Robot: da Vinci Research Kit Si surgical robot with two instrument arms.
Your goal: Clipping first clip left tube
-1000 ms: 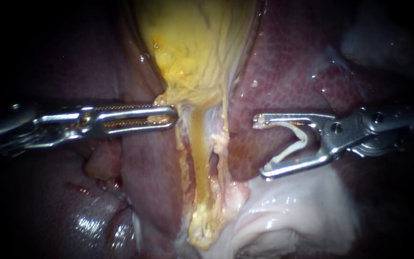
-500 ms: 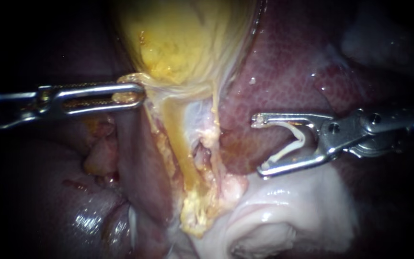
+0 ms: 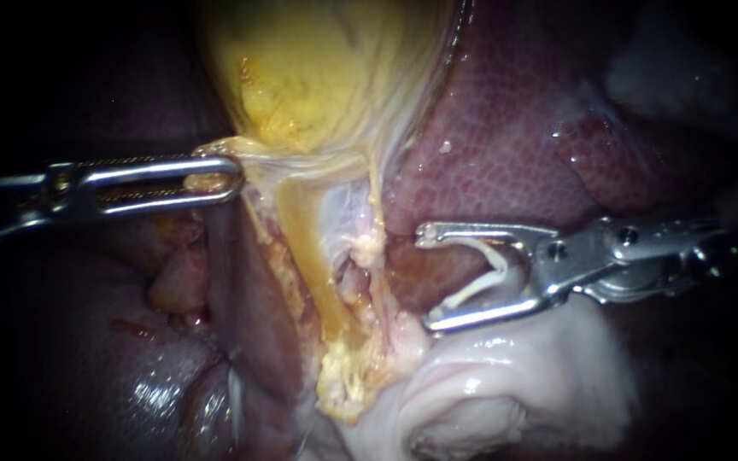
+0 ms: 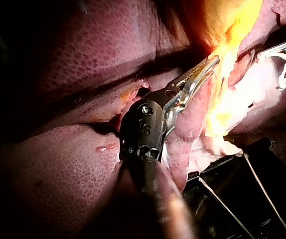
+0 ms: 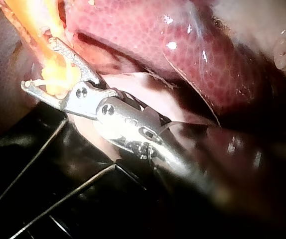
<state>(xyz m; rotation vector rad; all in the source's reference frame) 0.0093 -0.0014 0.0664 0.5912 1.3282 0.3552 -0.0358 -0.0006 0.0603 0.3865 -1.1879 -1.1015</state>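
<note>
Ahead of the right instrument (image 3: 424, 279) a short strip of bare liver (image 3: 506, 145) lies free up to the tubes. Its jaws stand wide, and the white clip (image 3: 493, 273) they hold reaches out to both tips of that mouth. A pale strand (image 3: 375, 248) is the first thing in the way. The left tube (image 3: 309, 248), yellow, lies beyond it, with a dark slit between the two (a narrow one). White tissue (image 3: 506, 376) crowds just under the lower jaw. From the far side, the left instrument (image 3: 219, 175), clamped on the gallbladder (image 3: 318, 77) edge, and a liver fold (image 3: 254, 307) bar the approach.
</note>
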